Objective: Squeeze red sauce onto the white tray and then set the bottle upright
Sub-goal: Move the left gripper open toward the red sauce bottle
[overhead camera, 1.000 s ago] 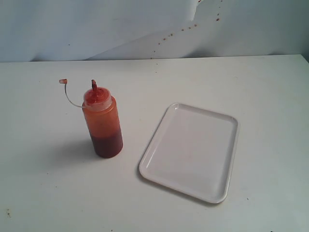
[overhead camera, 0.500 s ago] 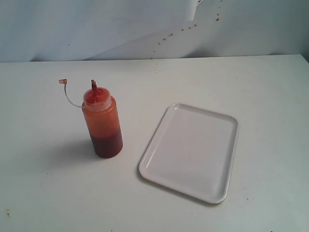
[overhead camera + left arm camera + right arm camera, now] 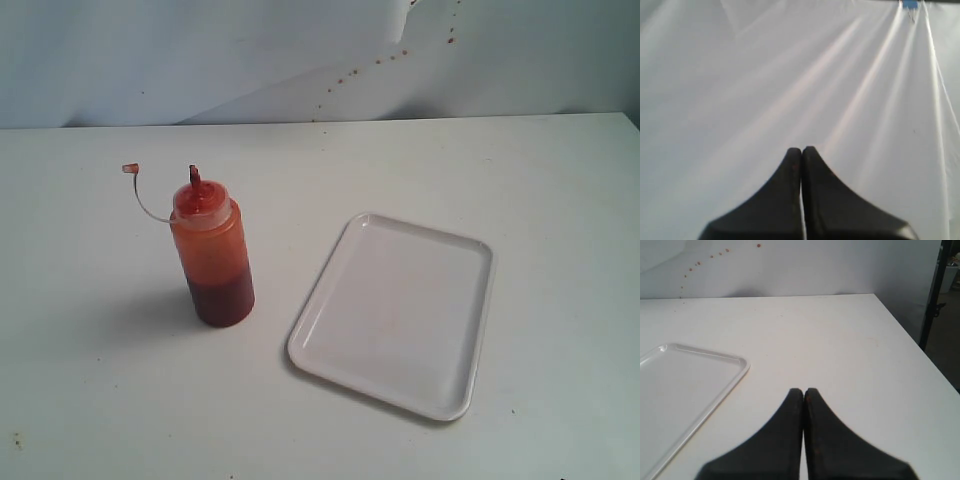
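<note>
Near closed right jaws, white tray [image 3: 690, 390], apart

left tool [image 3: 801, 149]: black, two tapered fingers [image 3: 775, 200] pressed flat together from tip to base, no gap, nothing between them. right tool [image 3: 803, 390]: same black tapered pair, fingers [image 3: 835, 440] closed against each other, empty, touching nothing. Both show only in their own wrist views; arm poses can't be told.
</note>
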Motion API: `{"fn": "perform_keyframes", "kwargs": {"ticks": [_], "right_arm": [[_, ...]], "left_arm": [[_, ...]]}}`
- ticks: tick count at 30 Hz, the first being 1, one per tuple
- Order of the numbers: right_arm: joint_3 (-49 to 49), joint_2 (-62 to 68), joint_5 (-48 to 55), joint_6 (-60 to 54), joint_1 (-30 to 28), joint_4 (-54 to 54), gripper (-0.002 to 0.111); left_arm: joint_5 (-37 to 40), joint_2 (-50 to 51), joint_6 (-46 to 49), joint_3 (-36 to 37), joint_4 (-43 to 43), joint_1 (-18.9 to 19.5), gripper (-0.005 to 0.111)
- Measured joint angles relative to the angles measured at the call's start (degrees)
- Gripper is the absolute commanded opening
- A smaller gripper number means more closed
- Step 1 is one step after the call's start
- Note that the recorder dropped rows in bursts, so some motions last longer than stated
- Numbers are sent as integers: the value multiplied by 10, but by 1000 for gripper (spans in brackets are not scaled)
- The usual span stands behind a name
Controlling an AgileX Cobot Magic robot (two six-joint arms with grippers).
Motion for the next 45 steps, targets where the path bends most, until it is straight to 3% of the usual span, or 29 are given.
{"fn": "perform_keyframes", "kwargs": {"ticks": [5,10,14,20,27,40,45], "right_arm": [[0,0,0,0,0,0,0],[0,0,0,0,0,0,0],[0,0,0,0,0,0,0],[0,0,0,0,0,0,0],[0,0,0,0,0,0,0],[0,0,0,0,0,0,0],[0,0,0,0,0,0,0]], "left_arm": [[-14,182,-44,-62,149,0,0],[-88,335,-82,-70,271,0,0],[-157,441,-87,-69,331,0,0],[-180,544,-57,-69,376,0,0],[-183,594,-23,-69,405,0,0],[-183,597,-27,-69,447,0,0],[-144,597,-28,-69,447,0,0]]}}
